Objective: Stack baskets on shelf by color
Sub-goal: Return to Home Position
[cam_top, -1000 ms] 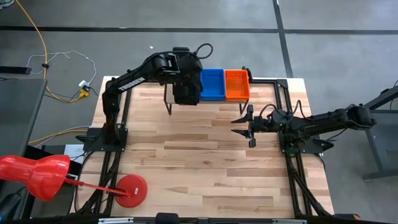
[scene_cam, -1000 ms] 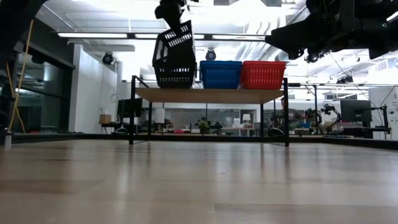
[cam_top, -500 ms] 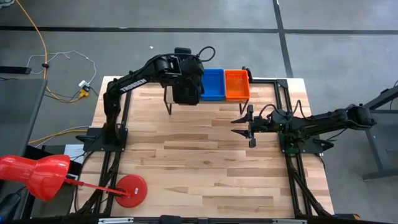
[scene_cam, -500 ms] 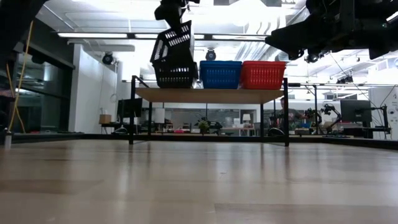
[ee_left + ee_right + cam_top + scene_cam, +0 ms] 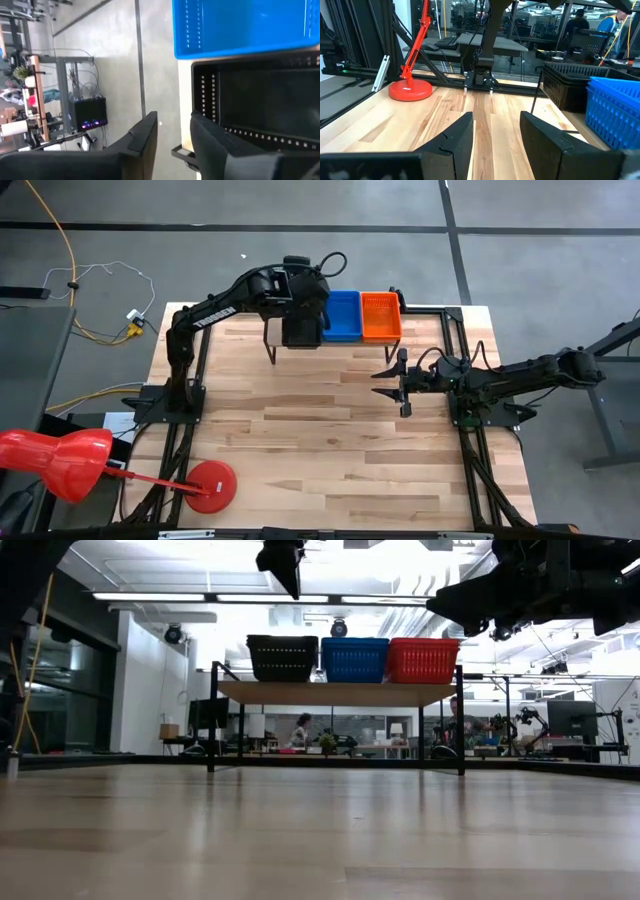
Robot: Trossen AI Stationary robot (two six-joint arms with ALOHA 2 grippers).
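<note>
On the low light-wood shelf with thin black legs (image 5: 340, 692), the black plastic mesh baskets (image 5: 282, 657) sit at the left arm's end, just beside the blue mesh baskets (image 5: 354, 659), with the red-orange mesh baskets (image 5: 422, 659) beyond. The left gripper (image 5: 290, 575) hangs directly above the black ones, clear of them, its fingers (image 5: 142, 140) parted and holding nothing. The right gripper (image 5: 393, 383) waits over the wooden tabletop (image 5: 300, 440), well apart from the shelf, partly open and empty.

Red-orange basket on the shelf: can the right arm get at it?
Probably yes. The right gripper hangs open over the table, the red-orange basket sits at the shelf end nearest it, with the left gripper over the black basket.
</note>
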